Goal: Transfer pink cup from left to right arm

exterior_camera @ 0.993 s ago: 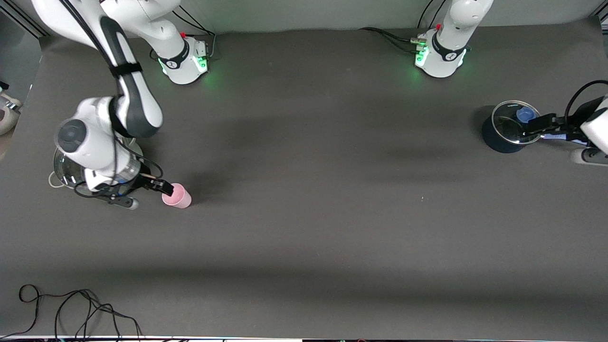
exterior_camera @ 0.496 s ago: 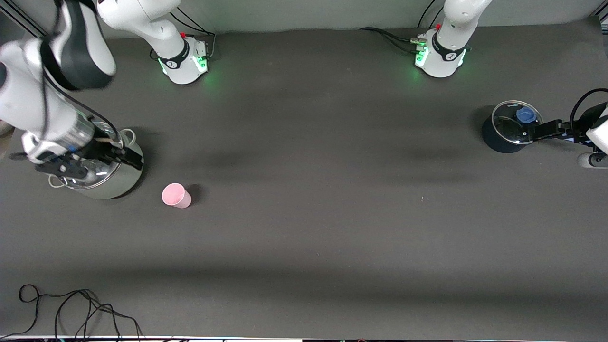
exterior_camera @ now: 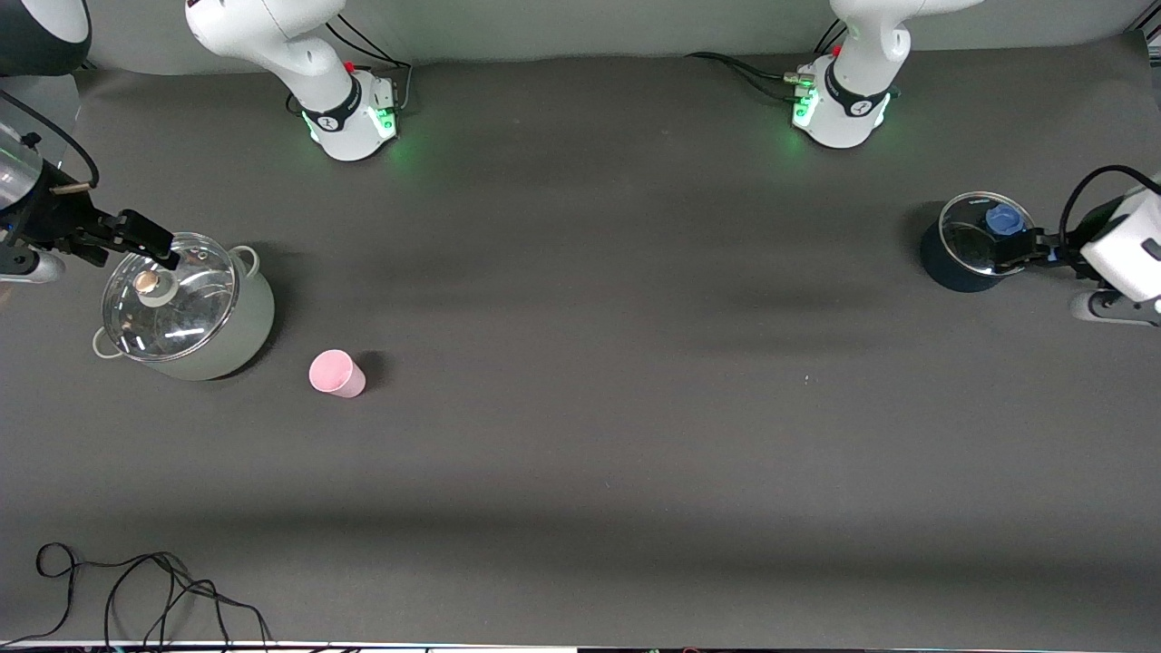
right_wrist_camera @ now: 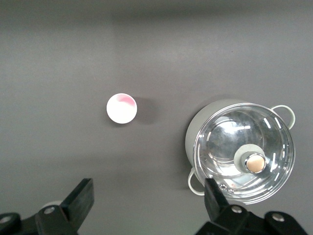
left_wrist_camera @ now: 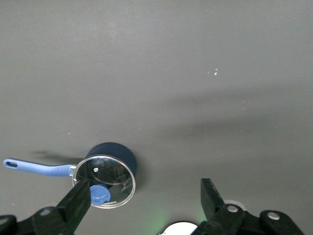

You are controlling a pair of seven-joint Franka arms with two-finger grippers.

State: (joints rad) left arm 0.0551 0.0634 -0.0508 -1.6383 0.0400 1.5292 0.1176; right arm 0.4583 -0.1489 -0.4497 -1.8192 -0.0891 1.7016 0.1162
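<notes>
The pink cup [exterior_camera: 336, 373] stands by itself on the dark table, beside the lidded grey pot [exterior_camera: 249, 331] and a little nearer the front camera. In the right wrist view the pink cup [right_wrist_camera: 122, 108] shows as a pale round top, well apart from my fingers. My right gripper [exterior_camera: 136, 238] hangs open and empty high over the pot's edge at the right arm's end; its black fingers [right_wrist_camera: 84, 194] frame bare table around my right gripper [right_wrist_camera: 149, 193]. My left gripper [exterior_camera: 1023, 251] is open and empty above the blue saucepan, and my left gripper [left_wrist_camera: 144, 193] holds nothing.
The grey pot [right_wrist_camera: 195, 142] has a glass lid with a round knob [right_wrist_camera: 255, 162]. At the left arm's end sits a blue saucepan [exterior_camera: 943, 268] with a glass lid, a blue knob [exterior_camera: 1004, 219] and a long handle [left_wrist_camera: 39, 168]. A black cable [exterior_camera: 136, 589] coils by the front edge.
My right gripper has left the pink cup, risen and drawn back toward its end of the table. The cup has stayed put. The left arm has shifted only slightly.
</notes>
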